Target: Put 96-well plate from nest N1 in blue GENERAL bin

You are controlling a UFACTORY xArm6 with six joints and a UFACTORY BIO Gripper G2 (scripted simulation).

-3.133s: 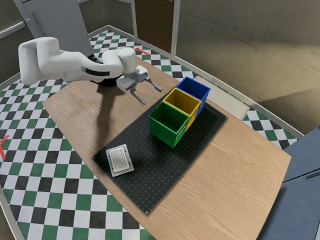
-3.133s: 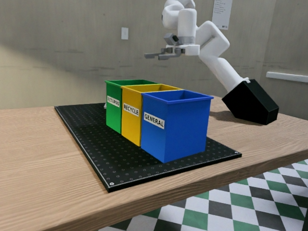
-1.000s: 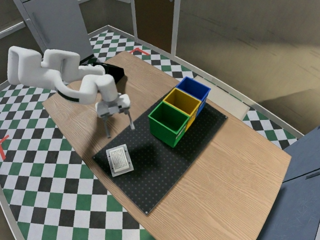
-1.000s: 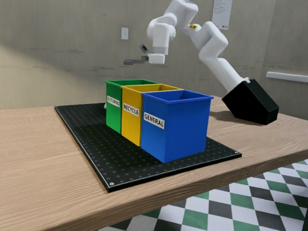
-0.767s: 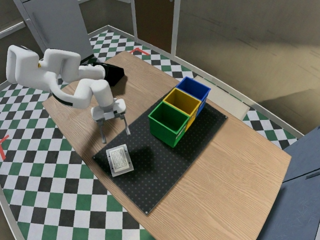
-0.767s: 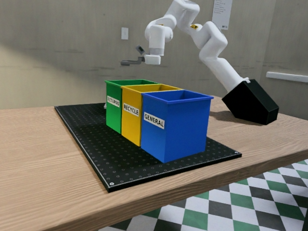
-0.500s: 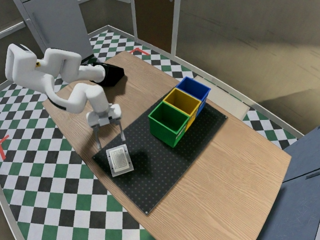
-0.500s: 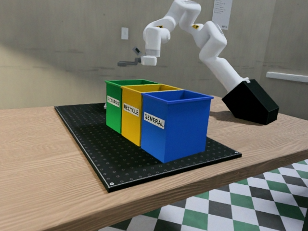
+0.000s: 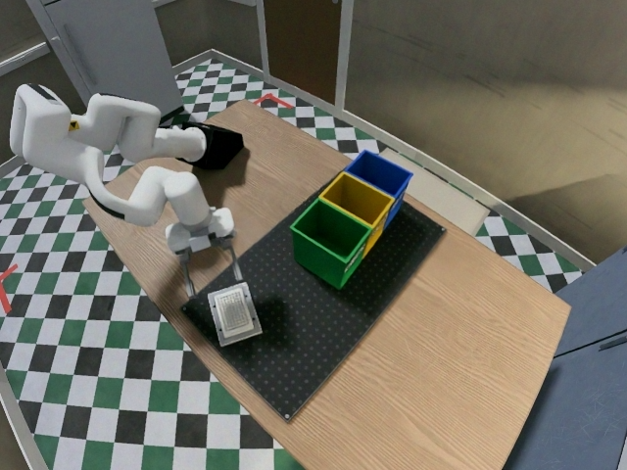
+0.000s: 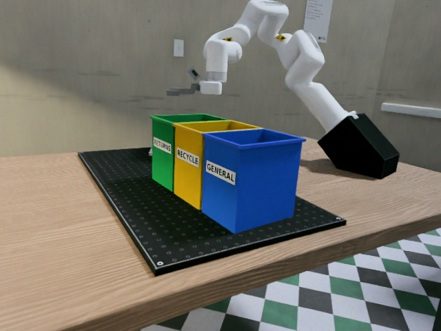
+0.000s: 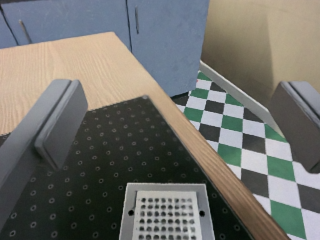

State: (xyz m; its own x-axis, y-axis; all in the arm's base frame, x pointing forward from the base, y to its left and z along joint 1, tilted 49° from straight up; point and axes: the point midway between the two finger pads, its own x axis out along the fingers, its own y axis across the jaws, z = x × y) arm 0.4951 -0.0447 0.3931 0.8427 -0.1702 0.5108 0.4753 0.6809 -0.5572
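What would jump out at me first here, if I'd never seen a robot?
Probably the green bin, yellow bin and blue bin, lined up on a black board. Next, the white arm, its open gripper hanging near a pale plate at the board's far end from blue.

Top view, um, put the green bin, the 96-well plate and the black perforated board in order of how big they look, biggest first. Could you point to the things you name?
1. Black perforated board [image 9: 313, 323] [image 10: 124, 199] [image 11: 115, 145]
2. Green bin [image 9: 323, 253] [image 10: 162, 163]
3. 96-well plate [image 9: 234, 310] [image 11: 166, 215]
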